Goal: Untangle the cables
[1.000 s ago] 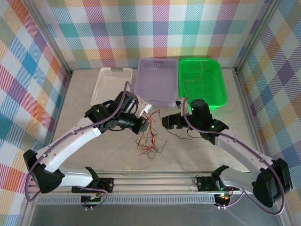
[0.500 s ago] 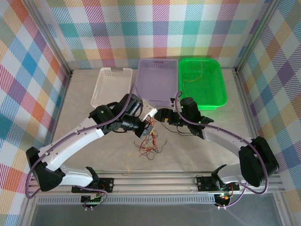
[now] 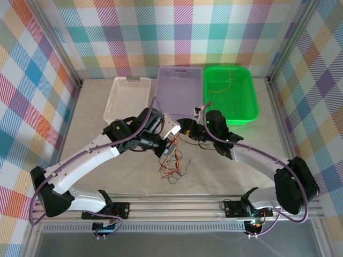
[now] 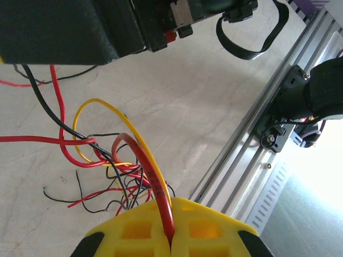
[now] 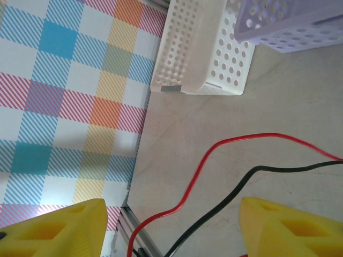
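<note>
Left claw (image 4: 171, 238) clamped on 2 cables (image 3: 170, 163), red + yellow; tangle mid-frame on counter (image 3: 107, 176). Right claw (image 5: 174, 225) open, 2 cables (red, black) between fingers (image 5: 64, 227), ungripped. 3 baskets (image 3: 179, 93) upper centre.

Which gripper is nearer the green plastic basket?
Right. The right gripper is off the near left corner of the green plastic basket; the left gripper, shut on a red cable, is further left.

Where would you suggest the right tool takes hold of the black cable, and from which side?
Its bare mid-span, probably straight on: the black cable crosses between the right tool's open fingers there, clear of the red cable.
</note>
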{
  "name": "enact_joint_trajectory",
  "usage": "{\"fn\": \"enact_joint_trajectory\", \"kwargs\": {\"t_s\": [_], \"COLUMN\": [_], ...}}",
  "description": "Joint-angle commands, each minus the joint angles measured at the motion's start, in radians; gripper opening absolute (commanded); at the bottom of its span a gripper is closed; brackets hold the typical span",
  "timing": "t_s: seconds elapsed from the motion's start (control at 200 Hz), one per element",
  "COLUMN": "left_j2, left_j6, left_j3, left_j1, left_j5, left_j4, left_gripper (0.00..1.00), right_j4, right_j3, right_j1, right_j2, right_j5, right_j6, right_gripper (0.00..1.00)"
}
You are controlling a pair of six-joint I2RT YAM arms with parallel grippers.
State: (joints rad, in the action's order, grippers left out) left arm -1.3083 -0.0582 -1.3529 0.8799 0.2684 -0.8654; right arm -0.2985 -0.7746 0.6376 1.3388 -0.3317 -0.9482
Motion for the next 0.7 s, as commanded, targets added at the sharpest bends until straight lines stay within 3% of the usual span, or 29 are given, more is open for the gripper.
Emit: {"fn": "enact_joint_trajectory", "kwargs": {"t_s": [0.0, 0.445, 0.7], "left_j2": [0.007, 0.013, 0.021], "left_j6": [0.021, 0.026, 0.032], "left_j3": [-0.025, -0.019, -0.011], "left_j1": [0.015, 0.016, 0.018], "left_j5": [-0.004, -0.005, -0.017], "left_j4": [-0.014, -0.014, -0.023], "left_gripper": [0.0, 0.0, 0.0], "right_j4": [-0.05, -0.153, -0.174], "right_j3": [-0.032, -0.026, -0.054], "right_j1": [0.011, 0.03, 0.05], "right_j2": [0.013, 0.083, 0.095], "right_j5": [-0.036, -0.093, -0.122], "right_j6": [-0.033, -0.114, -0.115], "right_gripper": [0.64, 0.54, 0.53]}}
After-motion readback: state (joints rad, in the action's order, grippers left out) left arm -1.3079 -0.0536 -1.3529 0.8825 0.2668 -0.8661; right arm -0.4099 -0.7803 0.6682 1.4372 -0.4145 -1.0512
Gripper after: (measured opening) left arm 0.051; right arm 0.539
